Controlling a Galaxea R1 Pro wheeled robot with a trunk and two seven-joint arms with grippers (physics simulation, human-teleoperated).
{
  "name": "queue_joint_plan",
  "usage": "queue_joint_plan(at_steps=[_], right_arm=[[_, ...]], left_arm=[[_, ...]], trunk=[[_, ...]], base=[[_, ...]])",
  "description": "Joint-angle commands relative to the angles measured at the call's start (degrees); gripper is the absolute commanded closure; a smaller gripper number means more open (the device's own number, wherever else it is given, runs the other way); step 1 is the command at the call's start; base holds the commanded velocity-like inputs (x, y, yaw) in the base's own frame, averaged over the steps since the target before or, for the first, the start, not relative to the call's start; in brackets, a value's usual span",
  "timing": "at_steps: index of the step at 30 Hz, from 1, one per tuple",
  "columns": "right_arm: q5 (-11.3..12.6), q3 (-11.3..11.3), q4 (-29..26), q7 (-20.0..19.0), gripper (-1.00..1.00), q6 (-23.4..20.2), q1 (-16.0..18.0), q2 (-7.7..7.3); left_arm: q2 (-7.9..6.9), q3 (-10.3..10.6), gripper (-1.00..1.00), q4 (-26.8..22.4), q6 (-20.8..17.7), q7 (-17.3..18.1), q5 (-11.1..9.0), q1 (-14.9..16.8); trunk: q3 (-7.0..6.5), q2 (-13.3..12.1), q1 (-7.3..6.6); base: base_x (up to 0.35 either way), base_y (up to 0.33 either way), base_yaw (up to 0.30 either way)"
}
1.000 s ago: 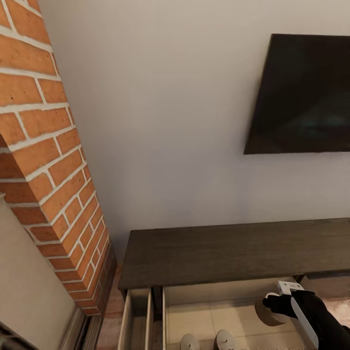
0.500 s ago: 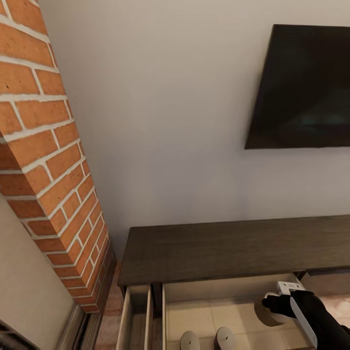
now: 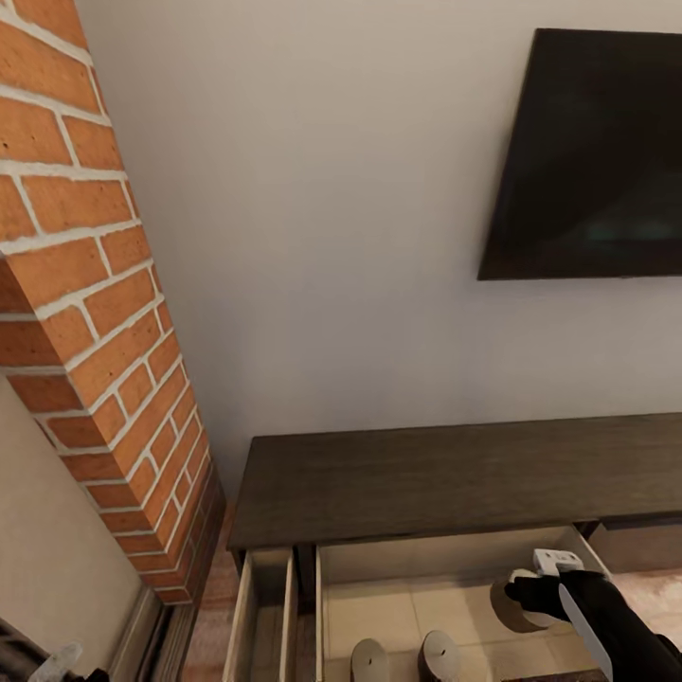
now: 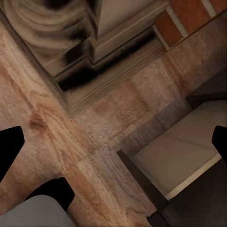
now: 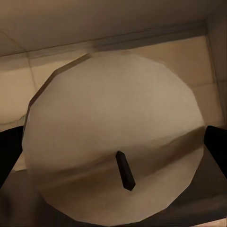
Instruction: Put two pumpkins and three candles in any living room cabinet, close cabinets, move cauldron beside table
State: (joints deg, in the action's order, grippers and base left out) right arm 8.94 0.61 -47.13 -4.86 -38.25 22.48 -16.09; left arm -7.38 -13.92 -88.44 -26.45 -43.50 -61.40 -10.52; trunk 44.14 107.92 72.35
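The low dark-brown cabinet (image 3: 455,478) stands against the wall with a wide drawer (image 3: 398,606) pulled open, pale beige inside. Two cream candles (image 3: 369,660) (image 3: 439,655) stand upright in that drawer near its front. My right gripper (image 3: 523,595) is shut on a third candle (image 3: 510,611), held over the drawer's right part. In the right wrist view the candle's top (image 5: 113,94) with its dark wick sits between the fingers (image 5: 215,146). My left gripper (image 4: 115,147) hangs open above the wooden floor, beside the cabinet's left end. No pumpkins in sight.
A brick chimney column (image 3: 85,313) rises at the left, close to the cabinet's end. A narrow drawer (image 3: 265,606) at the cabinet's left also stands open. A dark television (image 3: 587,161) hangs on the wall above. Wooden floor (image 4: 61,142) lies under the left arm.
The whole head view has shifted slightly, so the camera moved. The right gripper with its candle has sunk a little lower over the drawer. The left gripper's tip now peeks in at the lower left.
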Motion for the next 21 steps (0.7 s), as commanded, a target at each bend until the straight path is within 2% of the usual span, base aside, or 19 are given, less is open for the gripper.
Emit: queue_joint_plan(at_steps=[1,8,14,21], right_arm=[[0.20,0.05,-0.07,-0.08,1.00,-0.16,0.02,0.00],[0.20,0.16,-0.07,-0.10,1.00,0.34,0.02,-0.03],[0.22,0.39,-0.07,-0.09,1.00,0.29,0.12,0.00],[0.29,0.44,0.13,-0.07,1.00,0.27,1.76,0.01]], left_arm=[[-0.01,-0.03,-1.00,-0.22,-0.30,-0.58,-0.36,0.17],[0.23,-0.17,-1.00,-2.87,-0.95,-1.70,-0.39,0.72],[0.69,0.22,-1.00,-3.07,-0.91,-1.69,-0.39,0.74],[0.86,0.61,-1.00,-3.21,-0.88,-1.67,-0.45,0.72]], trunk=[[0.23,0.44,0.22],[1.49,3.25,1.76],[2.56,5.65,3.08],[3.82,8.46,4.62]], base=[[0.000,0.000,-0.007],[0.000,0.000,-0.002],[0.000,0.000,0.000],[0.000,0.000,0.000]])
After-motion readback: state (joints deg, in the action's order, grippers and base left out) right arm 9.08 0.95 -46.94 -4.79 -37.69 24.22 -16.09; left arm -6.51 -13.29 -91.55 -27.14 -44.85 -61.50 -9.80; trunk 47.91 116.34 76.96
